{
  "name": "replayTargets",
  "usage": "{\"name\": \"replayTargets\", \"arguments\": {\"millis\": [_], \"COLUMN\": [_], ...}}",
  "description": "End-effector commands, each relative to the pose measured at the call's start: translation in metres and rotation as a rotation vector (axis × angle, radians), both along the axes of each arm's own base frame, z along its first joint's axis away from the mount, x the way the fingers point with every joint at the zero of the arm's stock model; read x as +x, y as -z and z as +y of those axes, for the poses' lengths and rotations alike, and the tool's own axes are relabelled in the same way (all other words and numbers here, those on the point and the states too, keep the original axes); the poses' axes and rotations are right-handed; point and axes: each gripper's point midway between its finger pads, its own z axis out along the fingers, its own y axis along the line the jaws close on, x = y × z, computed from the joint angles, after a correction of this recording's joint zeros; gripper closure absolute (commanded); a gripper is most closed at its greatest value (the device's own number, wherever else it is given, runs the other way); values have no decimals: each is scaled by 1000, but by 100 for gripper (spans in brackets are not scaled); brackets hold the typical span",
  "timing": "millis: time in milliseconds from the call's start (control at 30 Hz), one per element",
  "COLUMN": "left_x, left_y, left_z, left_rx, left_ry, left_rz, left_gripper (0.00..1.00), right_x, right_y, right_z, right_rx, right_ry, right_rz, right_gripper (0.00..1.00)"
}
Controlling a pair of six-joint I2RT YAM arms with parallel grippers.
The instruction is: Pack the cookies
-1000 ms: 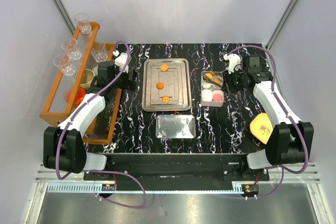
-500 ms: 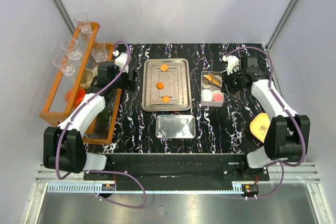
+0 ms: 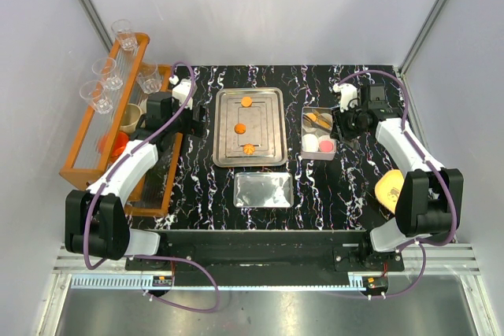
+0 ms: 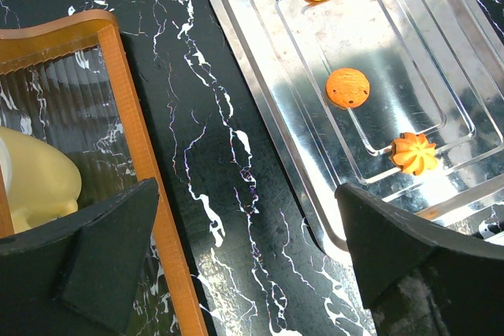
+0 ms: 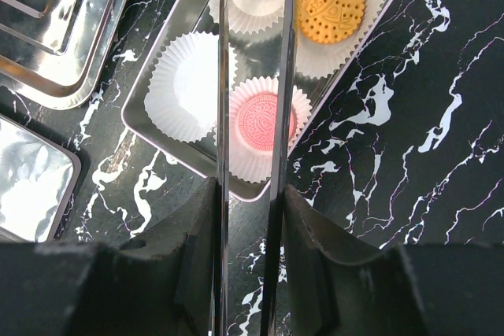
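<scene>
Right arm drawn in leftward, toward the small tin.
Over the last second the right gripper, carrying metal tongs, has edged only slightly left, close by the tin's right edge. The forearm now runs steeper up the counter. The elbow has come inward and covers slightly more of the yellow lump's right side than before.

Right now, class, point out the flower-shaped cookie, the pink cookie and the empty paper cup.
flower-shaped cookie (image 4: pixel 413 153): left wrist view, middle of its ridged top.
pink cookie (image 5: pixel 253 122): right wrist view, its patterned face.
empty paper cup (image 5: pixel 187 83): right wrist view, its bare white floor.
</scene>
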Motion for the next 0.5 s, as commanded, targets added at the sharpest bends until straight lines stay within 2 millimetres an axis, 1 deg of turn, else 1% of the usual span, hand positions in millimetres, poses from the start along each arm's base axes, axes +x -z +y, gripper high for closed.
{"name": "replayTargets", "arguments": {"millis": [0,333,467], "left_x": [8,7,6], "left_y": [-19,-21,-21], "left_z": [-3,-3,-3], "left_rx": [-11,-12,-11], "left_ry": [11,11,9], "left_rz": [-70,-74,-74], "left_gripper": [1,1,1], "right_x": [10,8,6], "right_y": [-15,-24,-27], "right_z": [4,5,5], "right_rx": [26,34,35], "right_ry": [-21,-21,-20], "right_rz": [-67,-89,-96], "right_gripper": [67,55,52]}}
